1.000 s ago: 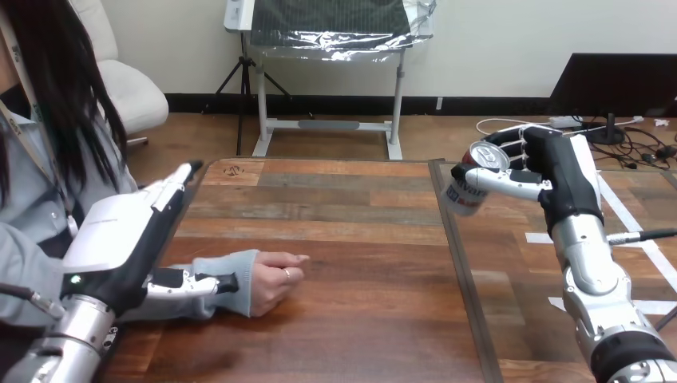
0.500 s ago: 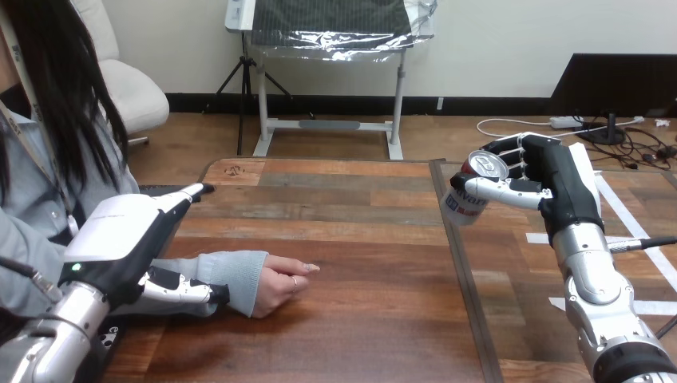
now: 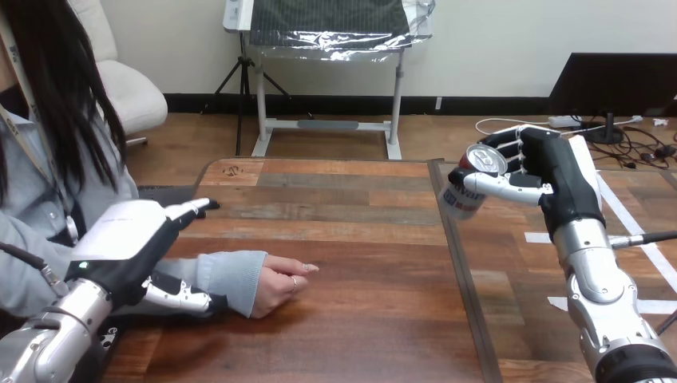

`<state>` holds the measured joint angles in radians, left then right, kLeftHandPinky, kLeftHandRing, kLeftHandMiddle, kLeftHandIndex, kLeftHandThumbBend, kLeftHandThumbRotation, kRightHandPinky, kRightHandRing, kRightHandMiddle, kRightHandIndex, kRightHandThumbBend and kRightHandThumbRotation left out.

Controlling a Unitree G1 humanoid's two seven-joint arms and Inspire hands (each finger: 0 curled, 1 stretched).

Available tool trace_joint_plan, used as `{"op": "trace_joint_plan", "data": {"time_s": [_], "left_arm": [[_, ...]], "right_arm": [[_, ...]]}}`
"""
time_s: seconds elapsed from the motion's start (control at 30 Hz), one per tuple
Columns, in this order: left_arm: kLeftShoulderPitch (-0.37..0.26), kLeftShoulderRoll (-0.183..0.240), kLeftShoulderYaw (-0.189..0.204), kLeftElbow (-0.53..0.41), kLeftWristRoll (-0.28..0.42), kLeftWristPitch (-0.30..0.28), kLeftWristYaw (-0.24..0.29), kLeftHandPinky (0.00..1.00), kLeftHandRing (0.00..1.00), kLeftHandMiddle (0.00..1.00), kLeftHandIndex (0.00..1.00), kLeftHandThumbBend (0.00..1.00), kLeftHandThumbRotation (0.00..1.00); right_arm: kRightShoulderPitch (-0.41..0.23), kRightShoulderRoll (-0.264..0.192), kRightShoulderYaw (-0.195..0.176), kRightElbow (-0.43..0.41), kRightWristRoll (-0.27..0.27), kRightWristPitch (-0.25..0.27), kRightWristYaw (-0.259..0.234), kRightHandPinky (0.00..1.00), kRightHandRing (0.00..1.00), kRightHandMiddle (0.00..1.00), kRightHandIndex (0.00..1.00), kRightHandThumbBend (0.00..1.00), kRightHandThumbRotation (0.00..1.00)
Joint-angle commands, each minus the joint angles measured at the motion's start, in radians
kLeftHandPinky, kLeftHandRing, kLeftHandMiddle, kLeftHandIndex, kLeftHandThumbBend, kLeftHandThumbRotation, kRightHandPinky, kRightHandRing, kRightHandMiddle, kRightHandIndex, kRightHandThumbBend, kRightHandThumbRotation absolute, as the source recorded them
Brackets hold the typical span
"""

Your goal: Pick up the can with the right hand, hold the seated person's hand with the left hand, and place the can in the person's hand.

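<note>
Gripping can aloft, right hand | left hand uncurled over sleeve | wooden table

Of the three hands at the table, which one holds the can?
The robot's right hand, raised at the view's right, fingers curled round the can. The left hand and the person's hand, low at the left, have none.

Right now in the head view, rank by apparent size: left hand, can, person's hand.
1. left hand, though it is nearest the camera.
2. person's hand and can: look alike, not ranked.
</note>
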<state>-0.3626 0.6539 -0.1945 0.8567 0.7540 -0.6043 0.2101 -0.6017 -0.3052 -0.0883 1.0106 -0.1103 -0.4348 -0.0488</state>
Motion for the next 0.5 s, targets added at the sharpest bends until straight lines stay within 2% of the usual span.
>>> {"op": "trace_joint_plan", "data": {"time_s": [0.0, 0.07, 0.27, 0.47], "left_arm": [[-0.095, 0.032, -0.031, 0.04, 0.001, 0.001, -0.006, 0.76, 0.82, 0.86, 0.88, 1.0, 0.42], [-0.099, 0.031, -0.035, 0.046, -0.007, 0.003, -0.016, 0.76, 0.83, 0.86, 0.88, 1.0, 0.42], [-0.12, 0.029, -0.058, 0.092, -0.005, -0.017, 0.002, 0.77, 0.83, 0.86, 0.88, 1.0, 0.43], [-0.143, 0.027, -0.091, 0.122, 0.013, -0.011, 0.008, 0.77, 0.82, 0.86, 0.87, 1.0, 0.43]], "right_arm": [[-0.038, -0.014, -0.013, -0.088, 0.022, -0.016, 0.006, 0.38, 0.42, 0.47, 0.48, 0.78, 0.0], [-0.036, -0.015, -0.014, -0.09, 0.021, -0.012, 0.006, 0.39, 0.42, 0.47, 0.49, 0.77, 0.0], [-0.03, -0.017, -0.015, -0.101, 0.024, -0.011, 0.016, 0.39, 0.43, 0.48, 0.49, 0.77, 0.0], [-0.025, -0.015, -0.014, -0.111, 0.028, -0.007, 0.017, 0.39, 0.42, 0.47, 0.49, 0.78, 0.0]]}}
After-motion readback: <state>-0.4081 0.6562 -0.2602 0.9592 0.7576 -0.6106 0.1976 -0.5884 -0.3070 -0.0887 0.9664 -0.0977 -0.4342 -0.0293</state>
